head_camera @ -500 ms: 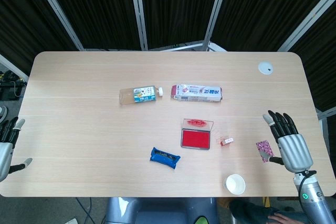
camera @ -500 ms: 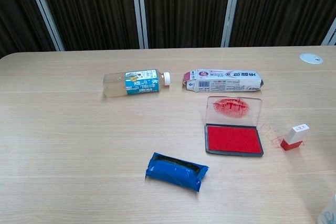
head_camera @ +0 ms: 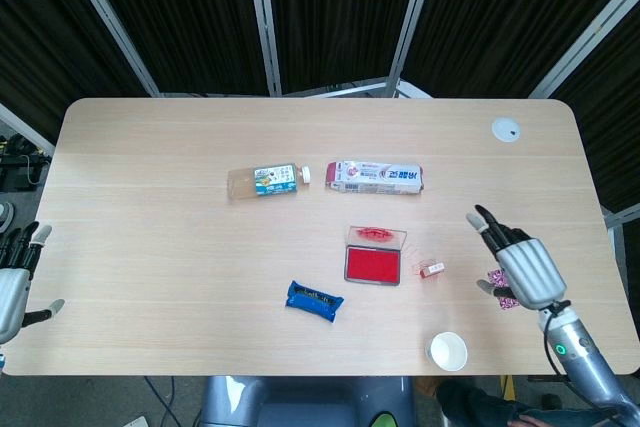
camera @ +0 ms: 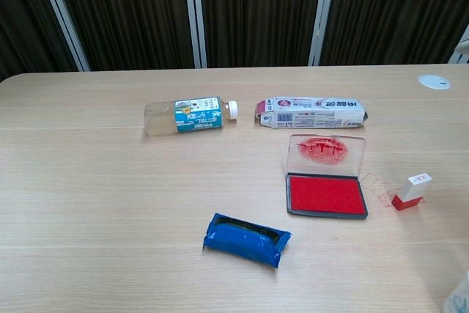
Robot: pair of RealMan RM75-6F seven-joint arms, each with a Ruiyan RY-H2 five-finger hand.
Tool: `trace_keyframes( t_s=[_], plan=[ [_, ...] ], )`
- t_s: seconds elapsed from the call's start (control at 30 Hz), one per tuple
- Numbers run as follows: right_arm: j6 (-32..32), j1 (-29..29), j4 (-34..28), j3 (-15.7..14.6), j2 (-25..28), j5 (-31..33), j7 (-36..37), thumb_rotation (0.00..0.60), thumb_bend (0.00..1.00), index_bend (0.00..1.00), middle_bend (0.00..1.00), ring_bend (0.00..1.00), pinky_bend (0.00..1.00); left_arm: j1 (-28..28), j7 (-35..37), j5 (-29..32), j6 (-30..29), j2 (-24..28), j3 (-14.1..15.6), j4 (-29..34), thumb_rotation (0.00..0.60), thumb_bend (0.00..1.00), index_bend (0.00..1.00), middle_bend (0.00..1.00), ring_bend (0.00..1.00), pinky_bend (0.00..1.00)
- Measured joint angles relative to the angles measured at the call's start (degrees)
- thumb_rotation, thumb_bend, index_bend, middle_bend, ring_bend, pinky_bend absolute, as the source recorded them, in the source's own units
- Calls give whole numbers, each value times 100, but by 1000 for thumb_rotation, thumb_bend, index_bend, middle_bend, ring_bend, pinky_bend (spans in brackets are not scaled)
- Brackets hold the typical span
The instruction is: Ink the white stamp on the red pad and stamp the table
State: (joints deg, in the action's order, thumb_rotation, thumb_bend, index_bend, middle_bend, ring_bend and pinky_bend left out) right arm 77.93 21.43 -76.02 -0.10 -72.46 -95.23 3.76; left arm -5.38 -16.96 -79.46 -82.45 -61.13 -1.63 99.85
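White stamp (head_camera: 433, 269) standing on the tabletop (head_camera: 150, 197) just right of the red pad (head_camera: 373, 264), apart from it, red base down and white cap tilted slightly up and to the right in the chest view (camera: 412, 191). Pad lying open, lid propped up behind, inked face bare and unobstructed. Right hand (head_camera: 520, 269) clearly the nearer one: hovering at the right side of the tabletop, fingers (head_camera: 490, 224) spread apart and holding nothing, tips aimed up and toward the left, with the stamp lying to the left of the palm and a stretch of bare wood between. Left hand (head_camera: 12, 282) far off at the opposite edge, fingers likewise apart and empty, well away from both stamp and pad. Likely call for the coming move: a leftward reach by the right hand, closing on the stamp's white cap from the right or above, then a short carry further left onto the pad. Faint red marks visible on the wood beside the stamp.
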Motion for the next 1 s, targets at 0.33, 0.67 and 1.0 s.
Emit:
trace_keyframes(
  t_s=[0.33,0.67,1.0],
  plan=[
    [-778,968,1345,-265,-648,-918,210,600,90,311,337,768,1000,-47,-298,304,113,-175,-65,-104,600,0,0,0,0,0],
    [-1228,1277,1669,-503,-951,-1083,-82,600,172,333,373,768,1000,-61,-328,464,196,-181,-85,-134,600,0,0,0,0,0],
    [-1251,1322,2179,-675,-1248,-1155,-363,600,206,345,377,768,1000,-80,-367,487,243,-182,-60,-106,600,0,0,0,0,0]
  ],
)
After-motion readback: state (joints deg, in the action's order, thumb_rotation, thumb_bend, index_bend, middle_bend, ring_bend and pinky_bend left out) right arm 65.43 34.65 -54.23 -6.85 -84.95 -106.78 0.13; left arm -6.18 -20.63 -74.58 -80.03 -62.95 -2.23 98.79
